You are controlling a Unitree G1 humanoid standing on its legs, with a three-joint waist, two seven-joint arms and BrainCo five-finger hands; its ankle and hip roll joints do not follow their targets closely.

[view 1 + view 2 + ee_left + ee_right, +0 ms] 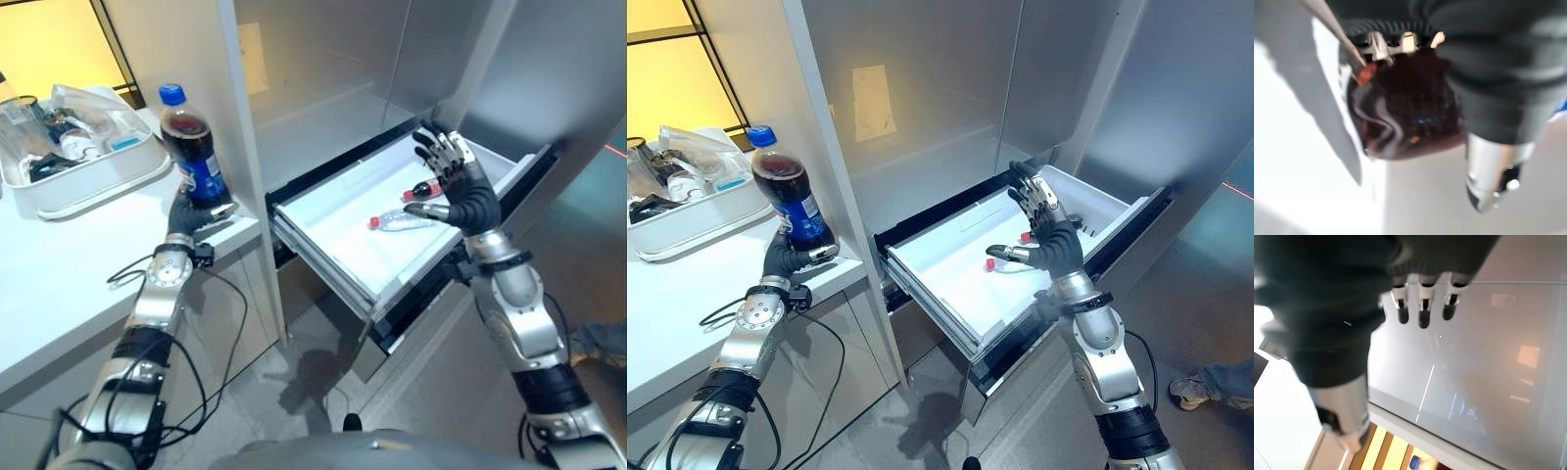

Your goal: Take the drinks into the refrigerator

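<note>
Dark cola bottle [192, 147] by my open left hand [189, 215] on the counter [59, 264]; next, grip and carry it right to the open fridge drawer [338, 245], where my right hand [460, 191] hovers spread and empty.

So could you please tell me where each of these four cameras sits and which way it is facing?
Left eye view: on the head, looking down at the open drawer, both arms in view.
Right eye view: beside it, same scene; right hand open over the drawer.
Left wrist view: on the left wrist, looking along the left hand open beside the cola bottle.
Right wrist view: on the right wrist, looking past open fingers at the refrigerator wall.
Shared: both eye views show the cola bottle on the counter.
</note>
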